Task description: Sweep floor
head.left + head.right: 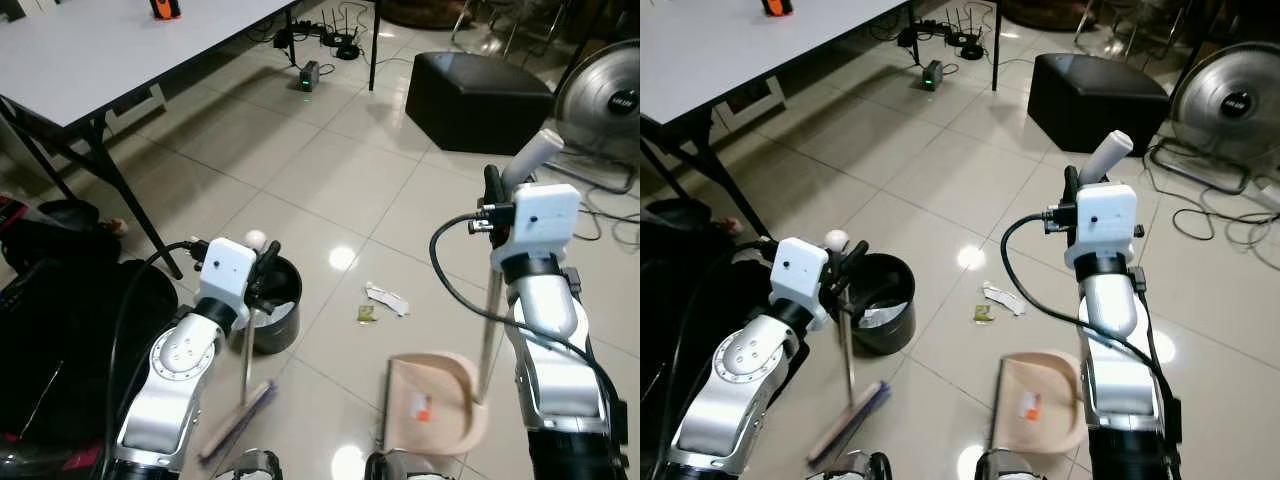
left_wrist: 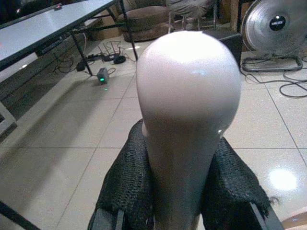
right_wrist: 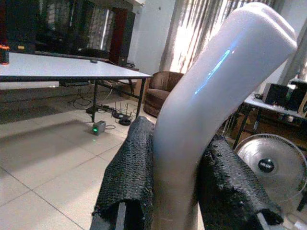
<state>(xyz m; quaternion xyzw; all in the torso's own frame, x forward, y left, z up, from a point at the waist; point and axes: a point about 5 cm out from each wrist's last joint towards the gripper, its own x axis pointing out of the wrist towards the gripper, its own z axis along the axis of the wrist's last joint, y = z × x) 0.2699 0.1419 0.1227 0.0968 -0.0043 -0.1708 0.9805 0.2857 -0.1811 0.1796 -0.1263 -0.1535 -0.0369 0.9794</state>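
My left gripper clamps the broom, bristles on tile; my right gripper clamps the beige dustpan, resting flat near paper scraps.

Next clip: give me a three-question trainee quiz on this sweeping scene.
1. True or false: the beige plastic dustpan rests on the tiled floor.
2. Which gripper holds the purple-bristled broom? A left B right
3. Fill in: the white crumpled paper scrap lies between the dustpan and the black round ___.

Key: 1 true. 2 A, the left gripper; the right gripper clamps the dustpan's handle. 3 bin.
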